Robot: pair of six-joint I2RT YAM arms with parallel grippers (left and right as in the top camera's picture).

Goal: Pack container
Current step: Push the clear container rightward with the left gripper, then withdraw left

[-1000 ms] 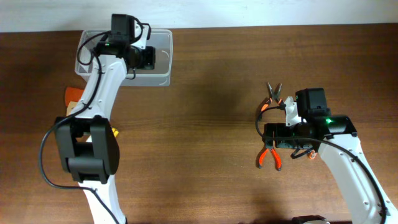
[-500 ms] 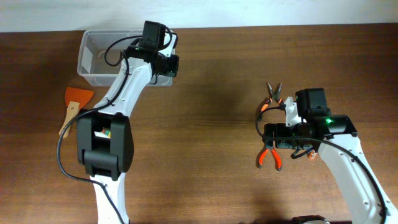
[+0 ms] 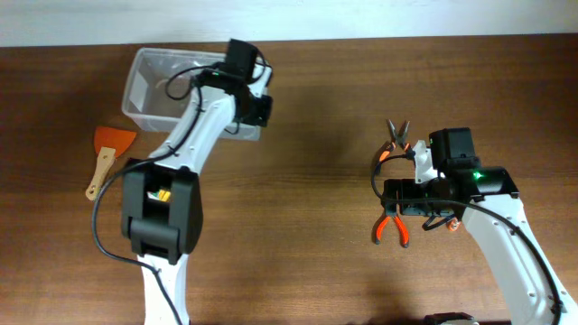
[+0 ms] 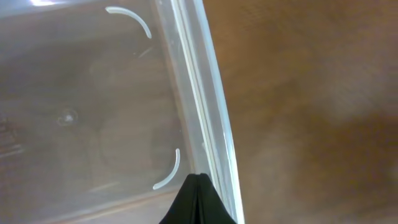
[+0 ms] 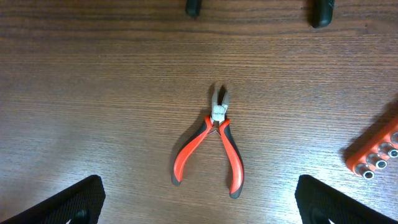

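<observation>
The container is a clear plastic tub at the table's back left, and it looks empty inside. My left gripper is shut and pressing against its right wall from inside. In the left wrist view the black fingertips push against the side of the container. My right gripper is open and empty, hovering over red-handled pliers lying flat on the table. In the right wrist view the pliers lie ahead of and between the two fingers of that gripper.
An orange scraper with a wooden handle lies left of the left arm. A second pair of pliers lies beyond the right gripper. An orange bit holder lies to the right of the red pliers.
My left gripper has pulled the container to the right and slightly toward the table's middle. The right arm and the pliers have not moved.
</observation>
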